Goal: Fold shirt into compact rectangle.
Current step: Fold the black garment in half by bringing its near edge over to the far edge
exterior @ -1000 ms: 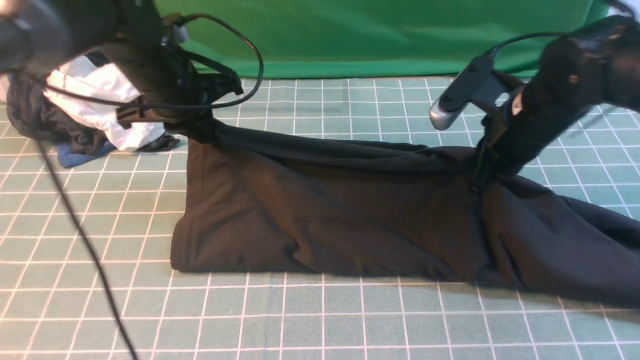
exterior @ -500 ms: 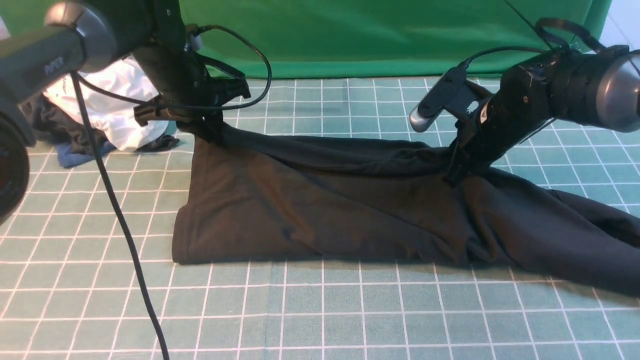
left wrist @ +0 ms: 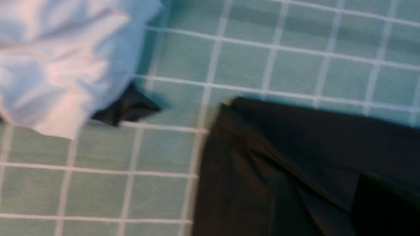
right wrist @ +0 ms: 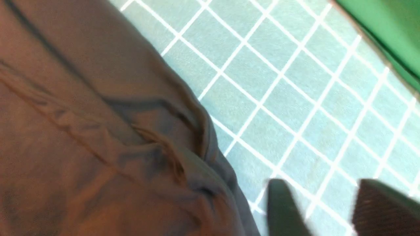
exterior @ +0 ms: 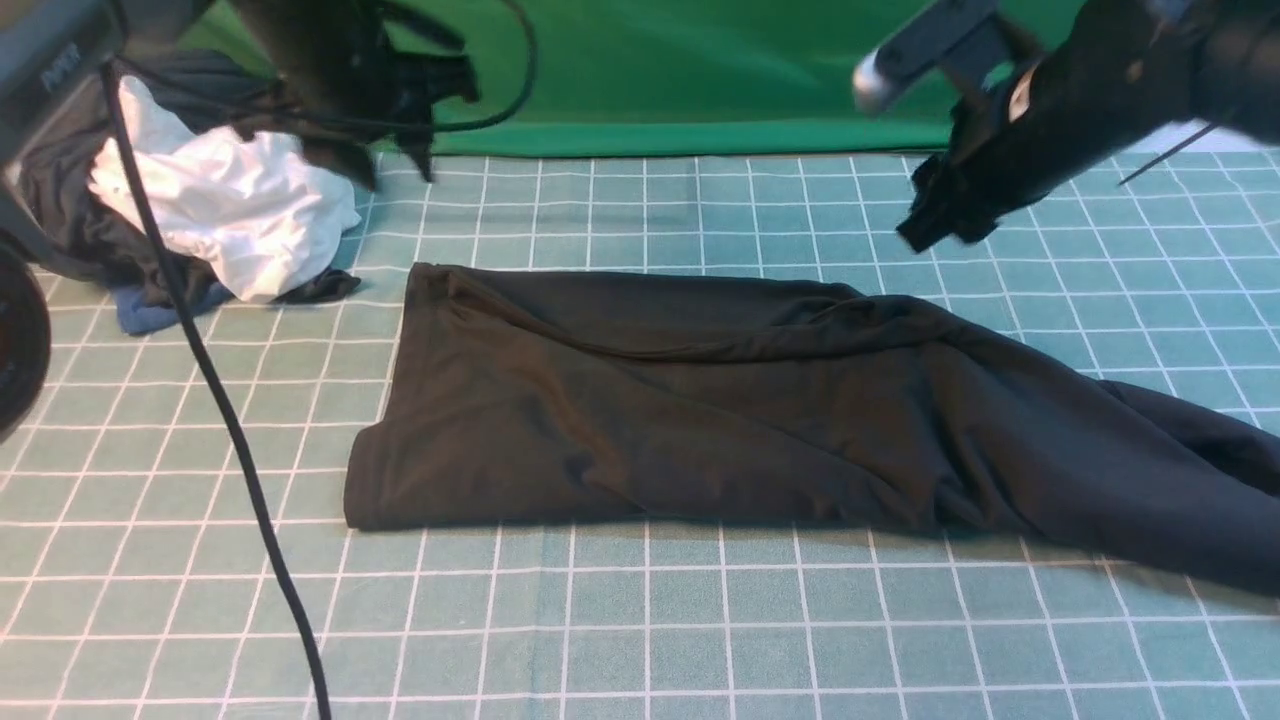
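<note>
Shirt (exterior: pixel 700 400) lies as a long band; you likely need a crosswise fold next. Right end effector (right wrist: pixel 320 186) gapes empty. Left end effector (exterior: pixel 395 165) is clear of cloth, partly open.

Shirt (exterior: pixel 700 400): right end cut off by the front view's edge; soft-focused in both wrist views.
Left hand (exterior: pixel 398 165): smeared, outline unclear.
Right hand (right wrist: pixel 328 213): fingers blurred, cut off by its wrist view's edge.
White garment (exterior: pixel 230 220): top behind the left arm.
Dark clothes (exterior: pixel 60 230): mostly covered.
</note>
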Controlling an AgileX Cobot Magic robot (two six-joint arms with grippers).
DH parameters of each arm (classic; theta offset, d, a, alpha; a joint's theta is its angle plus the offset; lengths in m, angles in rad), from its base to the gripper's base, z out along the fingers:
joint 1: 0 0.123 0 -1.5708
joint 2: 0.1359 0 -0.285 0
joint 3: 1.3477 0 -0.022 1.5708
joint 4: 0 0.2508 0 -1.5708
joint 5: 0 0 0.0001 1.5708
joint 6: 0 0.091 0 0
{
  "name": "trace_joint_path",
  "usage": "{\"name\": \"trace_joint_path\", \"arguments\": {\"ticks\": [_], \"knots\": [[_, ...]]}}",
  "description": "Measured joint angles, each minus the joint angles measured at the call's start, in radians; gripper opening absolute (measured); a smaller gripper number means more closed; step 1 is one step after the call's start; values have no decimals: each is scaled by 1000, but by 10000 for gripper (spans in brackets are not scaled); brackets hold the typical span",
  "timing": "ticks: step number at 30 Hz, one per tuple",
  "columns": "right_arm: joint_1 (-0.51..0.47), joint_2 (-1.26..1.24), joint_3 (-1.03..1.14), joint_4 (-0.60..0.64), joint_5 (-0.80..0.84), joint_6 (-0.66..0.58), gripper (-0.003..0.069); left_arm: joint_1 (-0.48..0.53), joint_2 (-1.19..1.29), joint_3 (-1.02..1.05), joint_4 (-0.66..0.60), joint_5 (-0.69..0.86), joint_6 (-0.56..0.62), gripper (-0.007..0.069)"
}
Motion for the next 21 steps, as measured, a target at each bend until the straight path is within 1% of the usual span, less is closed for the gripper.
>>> {"name": "trace_joint_path", "arguments": {"ticks": [1, 2, 3, 4, 6, 7, 8, 11, 12, 15, 17, 21], "knots": [[-2, -14, -1, 0, 17, 8, 140, -26, 2, 3, -25, 3, 24, 155], [-7, -29, -3, 0, 34, 15, 76, -66, 5, 13, -44, 3, 46, 84], [-15, -37, -4, 0, 41, 18, 50, -103, 10, 23, -55, -2, 63, 51], [-24, -47, -4, 0, 49, 22, 37, -135, 17, 29, -65, -4, 74, 38], [-54, -58, -4, 0, 74, 42, 21, -208, 47, 35, -99, -17, 96, 13], [-58, -58, -5, 0, 77, 42, 20, -215, 50, 35, -103, -17, 99, 13], [-88, -59, -5, 0, 100, 52, 17, -267, 80, 35, -138, -35, 120, 10], [-120, -59, -5, 4, 133, 61, 14, -317, 126, 35, -169, -69, 144, 10], [-148, -59, -5, 5, 167, 64, 13, -349, 170, 36, -174, -104, 155, 10], [-166, -59, -5, 5, 195, 64, 13, -369, 218, 37, -178, -165, 157, 10], [-168, -59, -5, 7, 198, 64, 13, -369, 235, 37, -178, -192, 148, 11], [-168, -59, -5, 22, 202, 64, 12, -351, 261, 36, -167, -301, 130, 11]]}}
